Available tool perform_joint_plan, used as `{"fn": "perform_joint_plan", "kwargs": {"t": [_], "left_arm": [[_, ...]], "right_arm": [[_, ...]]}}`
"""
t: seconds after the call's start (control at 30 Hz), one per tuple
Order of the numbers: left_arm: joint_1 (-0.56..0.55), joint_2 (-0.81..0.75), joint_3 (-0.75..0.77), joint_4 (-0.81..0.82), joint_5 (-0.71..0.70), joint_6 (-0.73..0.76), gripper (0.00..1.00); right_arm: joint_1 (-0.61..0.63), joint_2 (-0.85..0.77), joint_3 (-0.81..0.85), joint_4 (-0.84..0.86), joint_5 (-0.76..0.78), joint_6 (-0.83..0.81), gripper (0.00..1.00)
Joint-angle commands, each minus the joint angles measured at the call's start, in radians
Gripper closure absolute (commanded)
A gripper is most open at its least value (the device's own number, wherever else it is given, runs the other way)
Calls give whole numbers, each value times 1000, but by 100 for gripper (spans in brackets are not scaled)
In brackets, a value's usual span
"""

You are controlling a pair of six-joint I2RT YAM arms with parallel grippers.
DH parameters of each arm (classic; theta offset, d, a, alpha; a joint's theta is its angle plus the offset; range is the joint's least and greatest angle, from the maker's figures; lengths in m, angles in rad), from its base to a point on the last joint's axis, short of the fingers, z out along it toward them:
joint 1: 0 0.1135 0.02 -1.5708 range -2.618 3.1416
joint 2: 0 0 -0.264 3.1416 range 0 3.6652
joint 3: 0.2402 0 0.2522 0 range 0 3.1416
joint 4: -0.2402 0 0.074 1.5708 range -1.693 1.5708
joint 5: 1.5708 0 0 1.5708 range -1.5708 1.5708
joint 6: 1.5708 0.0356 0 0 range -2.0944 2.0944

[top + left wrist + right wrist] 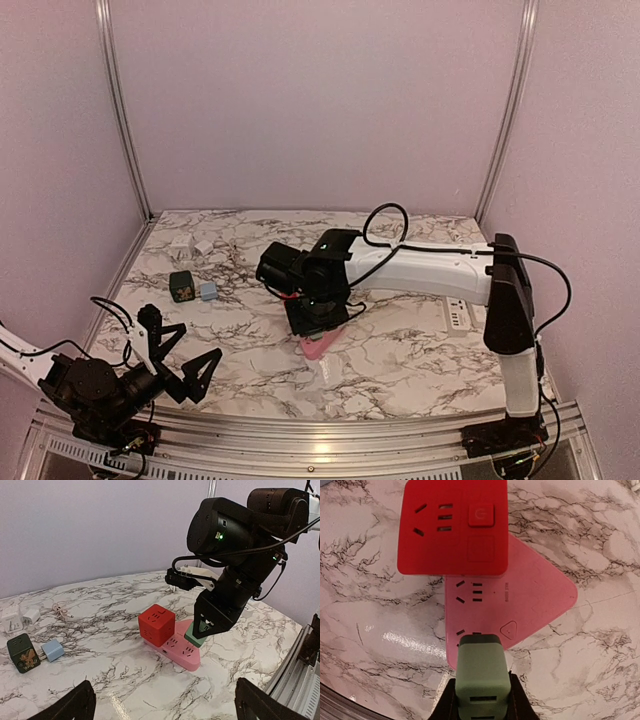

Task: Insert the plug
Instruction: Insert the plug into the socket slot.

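Top cam high at rear; L wrist low, distant; R wrist close over shared pink strip [535, 595].

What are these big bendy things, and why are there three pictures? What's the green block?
They are two robot arms on a marble table. One picture looks down from above; the other two come from cameras on the wrists. The right end effector, its two-finger hand, is shut on a green plug, holding it at a pink strip with a red cube on it. The left end effector is open near the edge. A dark charger, a blue charger and white chargers lie to the left.
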Motion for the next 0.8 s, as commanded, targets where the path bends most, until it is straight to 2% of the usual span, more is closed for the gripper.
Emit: {"fn": "perform_joint_plan", "kwargs": {"t": [0.0,0.23,0.77], "left_arm": [[2,-15,52,-124,-106,-101,1],[4,-34,61,-211,-127,-164,1],[4,-78,39,-223,-126,-174,1]], "right_arm": [[-3,39,63,-66,31,14,100],[-3,55,86,-67,32,11,100],[-2,101,103,-80,0,-13,100]]}}
